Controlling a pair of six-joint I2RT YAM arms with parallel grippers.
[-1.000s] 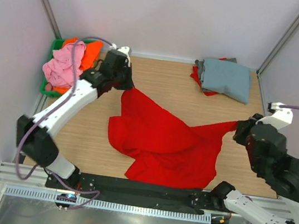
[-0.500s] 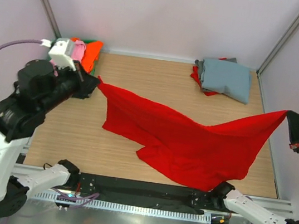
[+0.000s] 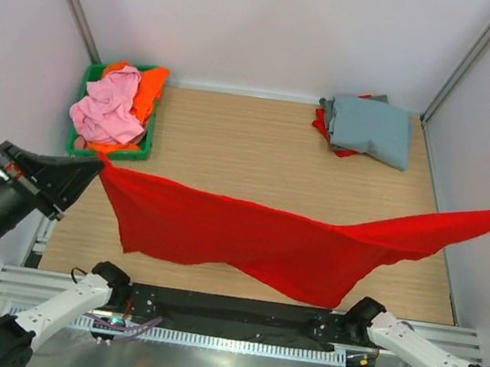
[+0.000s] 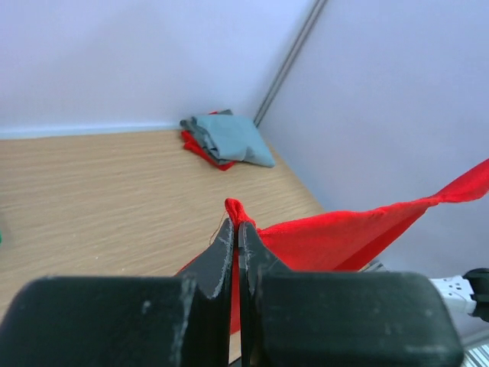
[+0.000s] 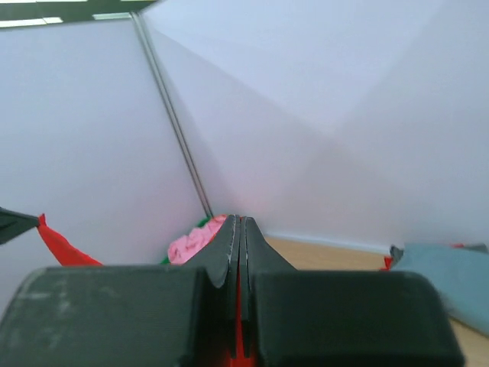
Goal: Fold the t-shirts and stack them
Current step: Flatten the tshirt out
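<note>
Tightly closed fingers (image 5: 223,264) on bright red t-shirt (image 5: 65,245)

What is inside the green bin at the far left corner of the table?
In the bin, a crumpled pink shirt lies on top, with an orange shirt at the far side. Anything beneath them, and the bin's floor, is covered.

The bright red cloth t-shirt (image 3: 291,246) spans the wooden tabletop's (image 3: 250,147) near edge between my left gripper (image 4: 235,229) and right gripper (image 5: 238,225). The green plastic bin (image 3: 94,78) sits at the far-left corner, the folded grey-blue cloth t-shirt (image 3: 373,129) at the far-right.
</note>
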